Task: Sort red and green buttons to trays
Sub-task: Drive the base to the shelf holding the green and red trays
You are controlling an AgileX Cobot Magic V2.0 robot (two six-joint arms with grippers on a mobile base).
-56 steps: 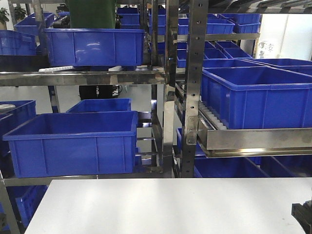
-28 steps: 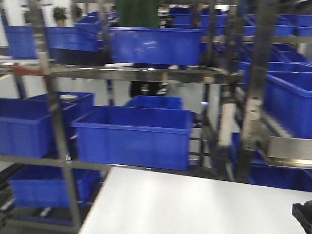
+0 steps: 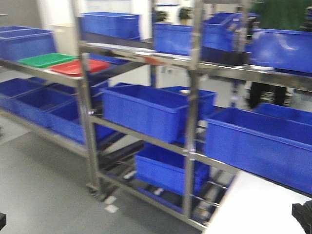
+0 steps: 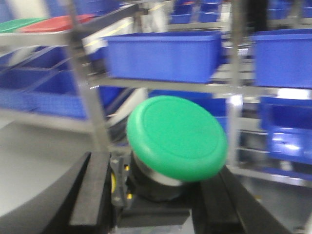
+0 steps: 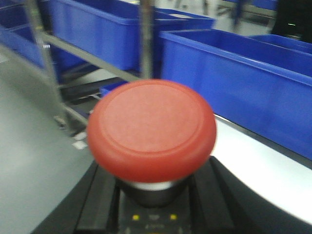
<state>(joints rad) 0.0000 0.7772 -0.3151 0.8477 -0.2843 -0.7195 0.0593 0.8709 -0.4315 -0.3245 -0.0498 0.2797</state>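
The green tray and red tray lay side by side on the steel rack's upper left shelf among blue crates, their insides blurred, while the left gripper clamped the green button by its dark base and the right gripper likewise clamped the red button.

a steel rack stands on the grey floor. the red tray lies flat on a shelf of the rack, near the top left of the front view. the green tray lies just beside the red tray on the same shelf, to its left. above and right of the red tray, an upper crate sits on a higher shelf. below the red tray, low crates line the next shelf. lower and right of the red tray stands a big crate. a corner of the white bench shows well apart from the red tray, at bottom right.
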